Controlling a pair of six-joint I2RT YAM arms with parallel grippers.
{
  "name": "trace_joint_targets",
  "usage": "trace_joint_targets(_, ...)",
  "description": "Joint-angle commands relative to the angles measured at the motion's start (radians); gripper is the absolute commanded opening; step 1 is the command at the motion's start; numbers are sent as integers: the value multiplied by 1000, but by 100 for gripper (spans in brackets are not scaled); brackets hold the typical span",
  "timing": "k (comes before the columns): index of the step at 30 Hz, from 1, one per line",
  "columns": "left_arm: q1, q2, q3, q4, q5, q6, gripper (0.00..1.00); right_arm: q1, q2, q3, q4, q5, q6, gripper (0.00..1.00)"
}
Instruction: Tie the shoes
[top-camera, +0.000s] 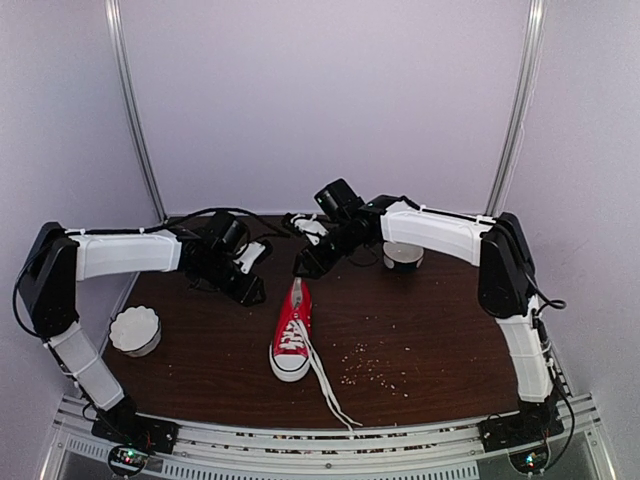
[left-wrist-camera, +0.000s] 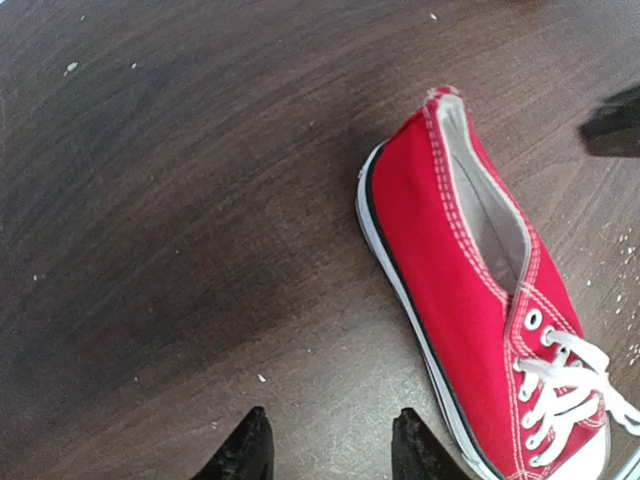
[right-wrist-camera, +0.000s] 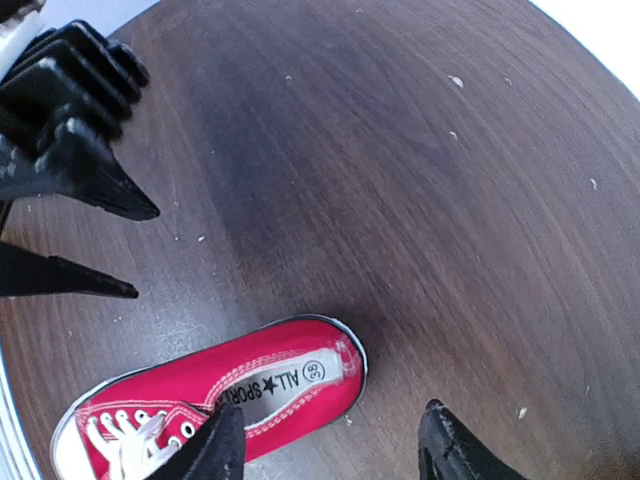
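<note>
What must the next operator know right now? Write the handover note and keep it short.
Left tool: open and empty, over the table beside the sneaker.
Right tool: open and empty, near the sneaker's heel end.
Sneaker: upright mid-table, with its toe toward the arm bases.
Laces: threaded through the eyelets, with the ends loose and trailing past the toe toward the near edge.
Done: no knot or bow visible.
Left: pick up both lace ends, cross them, and tie the bow.
</note>
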Motion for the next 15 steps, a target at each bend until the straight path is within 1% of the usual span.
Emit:
trace_joint_targets(1,-15,18,-6,-9,26,-94,41,-7,-204,-195,157,91,135,61)
trace_joint_targets(4,-51,50,0,-36,18,-102,40,-6,-301,-375,224,185,270,60)
trace_joint_targets(8,-62,113,15,-28,29,-115,40,9,-326,-547,264,251,450,54)
trace_joint_targets(10,-62,148,45,-33,14,-113,40,28,-311,-587,258,293,518,53)
trace_joint_targets(12,-65,171,70,-33,20,-113,40,52,-296,-614,277,295,553,52)
trace_joint_targets(15,-85,193,94,-33,26,-106,40,91,-257,-599,291,288,575,50)
